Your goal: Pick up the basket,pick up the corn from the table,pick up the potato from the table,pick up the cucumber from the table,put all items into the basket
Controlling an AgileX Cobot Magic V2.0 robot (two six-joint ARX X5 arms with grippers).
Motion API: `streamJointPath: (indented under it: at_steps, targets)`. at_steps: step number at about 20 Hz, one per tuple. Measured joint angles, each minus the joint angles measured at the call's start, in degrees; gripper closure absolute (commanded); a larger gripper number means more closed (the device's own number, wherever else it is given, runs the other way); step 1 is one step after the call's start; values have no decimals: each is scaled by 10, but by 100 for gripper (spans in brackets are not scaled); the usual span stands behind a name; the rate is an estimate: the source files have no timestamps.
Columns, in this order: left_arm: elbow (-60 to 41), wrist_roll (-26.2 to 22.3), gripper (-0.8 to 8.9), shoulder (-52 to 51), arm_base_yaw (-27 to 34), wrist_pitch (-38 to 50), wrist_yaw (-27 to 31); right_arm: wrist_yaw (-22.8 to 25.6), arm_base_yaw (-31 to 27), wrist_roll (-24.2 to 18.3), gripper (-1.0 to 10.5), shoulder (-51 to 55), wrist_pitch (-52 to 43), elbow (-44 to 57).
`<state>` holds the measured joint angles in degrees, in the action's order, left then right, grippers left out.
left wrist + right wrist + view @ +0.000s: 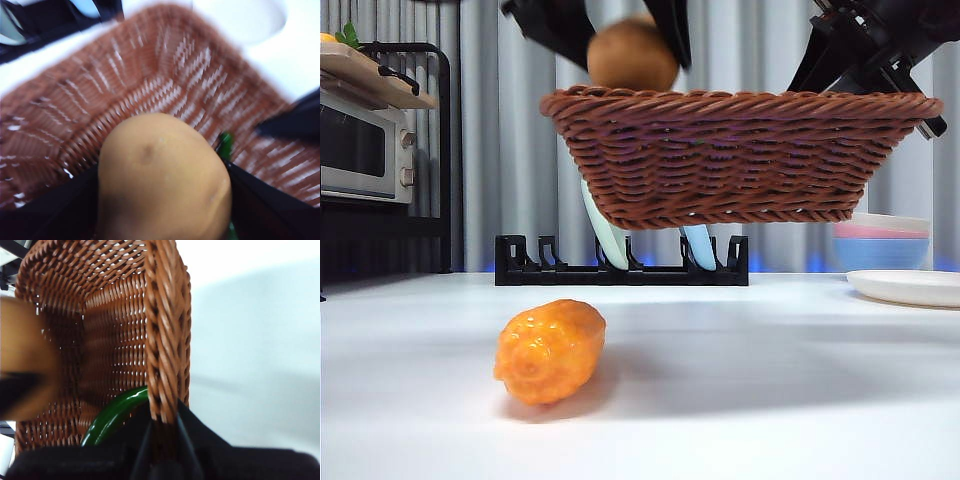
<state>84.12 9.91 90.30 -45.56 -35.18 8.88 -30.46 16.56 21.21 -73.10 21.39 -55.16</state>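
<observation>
1. Front view: basket (740, 160) hangs in the air, centre to right of the frame, clear of the table (740, 380), bottom edge above the black rack (620, 268).
2. Right gripper (162, 432) is clamped on the basket's braided rim; right wrist view shows one jaw inside and one outside the wall. In the front view it is the dark arm at the upper right, at the basket's right end.
3. Left gripper (162, 220) is closed on the potato (162, 175), a jaw on each side of it. The left wrist view is blurred.
4. Front view: potato sits at top centre, just over the basket's rim, between the dark jaws coming in from the top edge. Cannot tell if it touches the rim.
5. Left wrist view: potato is over the basket's open inside, weave visible behind it.
6. Cucumber (112, 417) lies inside the basket, dark green and glossy, against the wall by the gripped rim; only part shows. A green sliver also peeks past the potato in the left wrist view.
7. Corn (549, 350) lies on the table, lower left of centre in the front view, well below the basket, untouched.
8. Background: plates stand in the rack, microwave (365, 145) at far left, stacked bowls (880, 245) and a white plate (910, 288) at far right.
</observation>
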Motion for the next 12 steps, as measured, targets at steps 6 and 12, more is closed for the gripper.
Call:
streamJointPath:
  at_steps: [6, 12]
  targets:
    - [6, -18, 242, 23, -2, -30, 0, 6, 0, 0, 959, 0, 11, 0]
    - [76, 1, 243, -2, -23, -168, -45, 56, -2, -4, 959, 0, 10, 0]
